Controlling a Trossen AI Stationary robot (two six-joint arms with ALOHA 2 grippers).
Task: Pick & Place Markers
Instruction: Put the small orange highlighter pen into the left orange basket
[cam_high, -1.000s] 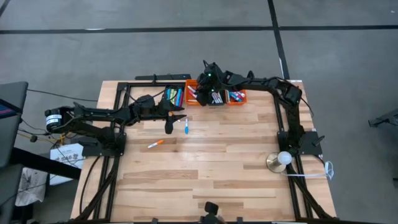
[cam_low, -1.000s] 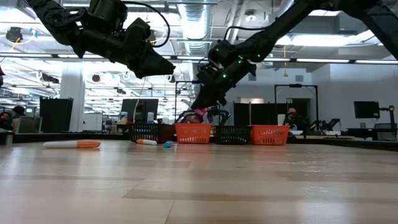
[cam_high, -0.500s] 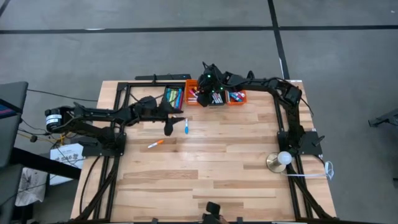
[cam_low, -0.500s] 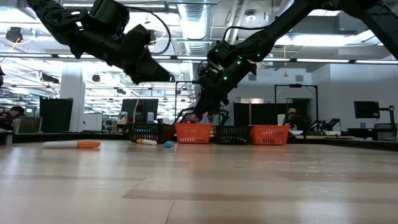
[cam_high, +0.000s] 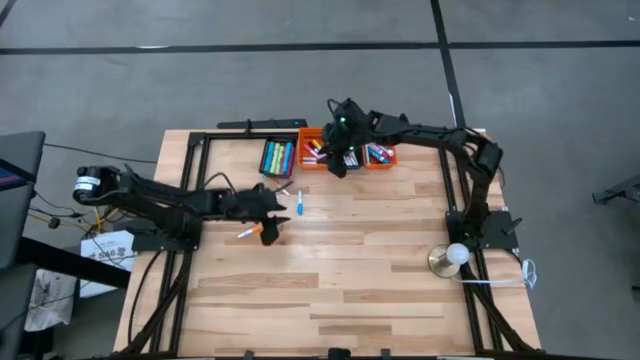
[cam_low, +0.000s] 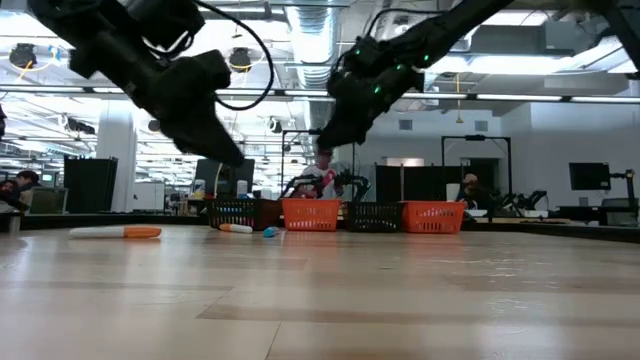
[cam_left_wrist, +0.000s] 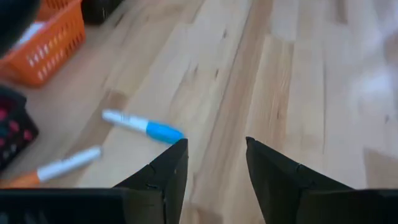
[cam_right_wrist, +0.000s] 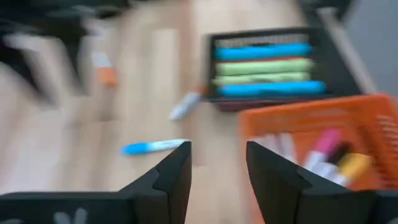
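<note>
Three markers lie flat on the wooden table: an orange-and-white marker (cam_high: 248, 232) (cam_left_wrist: 56, 168), a blue-and-white marker (cam_high: 298, 203) (cam_left_wrist: 144, 127) and a third marker (cam_right_wrist: 186, 104) by the far-left black bin (cam_high: 277, 157). More markers lie in the row of bins. My left gripper (cam_high: 268, 232) (cam_left_wrist: 214, 143) hovers open and empty just right of the orange marker, with the blue one beyond its fingers. My right gripper (cam_high: 338, 165) (cam_right_wrist: 217, 146) hangs open and empty over the orange bin (cam_right_wrist: 323, 149) and the black bin beside it.
Four small bins stand in a row at the far edge: black (cam_low: 240, 213), orange (cam_low: 310, 214), black (cam_low: 375, 216), orange (cam_low: 432, 216). A lamp base (cam_high: 447, 260) stands by the right arm's mount. Black frame rails run along the table's left and right sides.
My left gripper has swung toward the table's near edge and sunk, away from the blue marker and toward the orange one. My right gripper has risen from the bins. The markers on the table have stayed where they were.
</note>
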